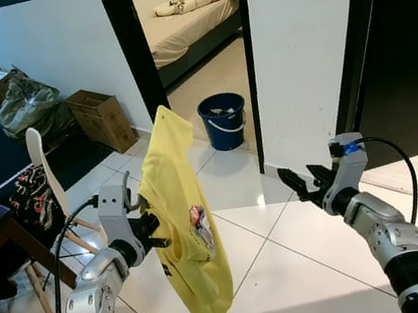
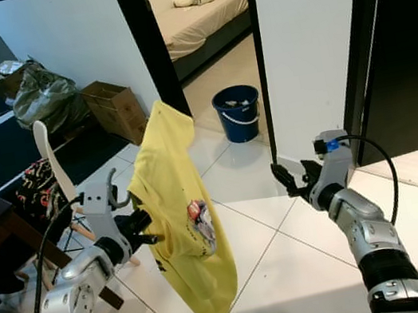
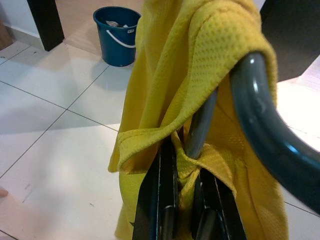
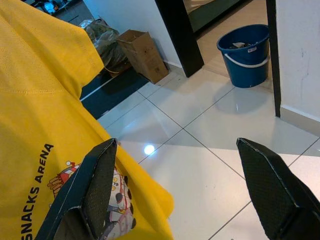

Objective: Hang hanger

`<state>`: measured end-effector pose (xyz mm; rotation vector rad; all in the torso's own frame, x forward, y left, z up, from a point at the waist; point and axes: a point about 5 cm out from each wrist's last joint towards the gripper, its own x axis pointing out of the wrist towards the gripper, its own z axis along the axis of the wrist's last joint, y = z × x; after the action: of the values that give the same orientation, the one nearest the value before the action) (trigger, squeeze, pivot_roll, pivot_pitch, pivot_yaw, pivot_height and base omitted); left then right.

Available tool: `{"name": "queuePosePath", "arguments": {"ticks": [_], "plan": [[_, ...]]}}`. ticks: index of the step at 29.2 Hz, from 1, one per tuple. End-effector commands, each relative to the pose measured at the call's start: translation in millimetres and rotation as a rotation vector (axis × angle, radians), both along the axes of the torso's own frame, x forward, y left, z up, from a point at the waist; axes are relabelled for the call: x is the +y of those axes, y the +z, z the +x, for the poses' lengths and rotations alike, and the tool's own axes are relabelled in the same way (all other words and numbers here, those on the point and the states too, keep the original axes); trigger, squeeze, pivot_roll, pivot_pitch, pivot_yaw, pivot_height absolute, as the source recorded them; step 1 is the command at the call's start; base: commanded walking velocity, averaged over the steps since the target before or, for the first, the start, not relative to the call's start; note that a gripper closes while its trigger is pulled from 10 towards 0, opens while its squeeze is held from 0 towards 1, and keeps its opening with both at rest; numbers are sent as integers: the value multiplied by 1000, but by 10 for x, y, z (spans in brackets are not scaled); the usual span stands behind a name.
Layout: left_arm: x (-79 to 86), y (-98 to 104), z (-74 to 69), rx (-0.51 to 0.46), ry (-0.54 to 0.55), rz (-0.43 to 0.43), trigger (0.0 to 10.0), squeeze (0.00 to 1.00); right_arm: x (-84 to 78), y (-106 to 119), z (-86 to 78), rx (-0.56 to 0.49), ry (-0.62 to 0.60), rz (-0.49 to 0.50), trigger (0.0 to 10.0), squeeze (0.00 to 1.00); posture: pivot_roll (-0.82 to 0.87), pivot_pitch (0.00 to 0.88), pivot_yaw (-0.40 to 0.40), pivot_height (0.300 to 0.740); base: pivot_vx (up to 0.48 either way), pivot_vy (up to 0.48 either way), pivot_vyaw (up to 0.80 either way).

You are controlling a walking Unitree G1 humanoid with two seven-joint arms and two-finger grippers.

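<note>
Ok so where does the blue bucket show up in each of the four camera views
Left eye view: blue bucket stands in the bedroom doorway, upper middle, right of the yellow shirt.
Right eye view: bucket in the same doorway, upper middle.
Left wrist view: bucket top left, beside the shirt.
Right wrist view: bucket top right, by the white wall.
Shared landmark: the yellow shirt.

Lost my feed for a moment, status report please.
Left gripper shut on hanger, yellow shirt draped over it. Right gripper open, empty. Blue bucket in doorway ahead.
</note>
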<state>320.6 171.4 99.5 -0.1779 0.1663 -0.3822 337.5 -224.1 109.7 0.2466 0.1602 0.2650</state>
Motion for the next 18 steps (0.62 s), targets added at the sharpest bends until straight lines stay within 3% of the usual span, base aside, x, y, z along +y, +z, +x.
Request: {"name": "queuePosePath", "arguments": {"ticks": [1,18], "plan": [[55,28,19,-11,20,-10,10000,0,55,-8,24,3,14,14,10000,0,18,0,89,740,0,0,0],[36,29,18,-14,14,-15,10000,0,50,-14,23,7,16,7,10000,0,10,0,89,740,0,0,0]]}}
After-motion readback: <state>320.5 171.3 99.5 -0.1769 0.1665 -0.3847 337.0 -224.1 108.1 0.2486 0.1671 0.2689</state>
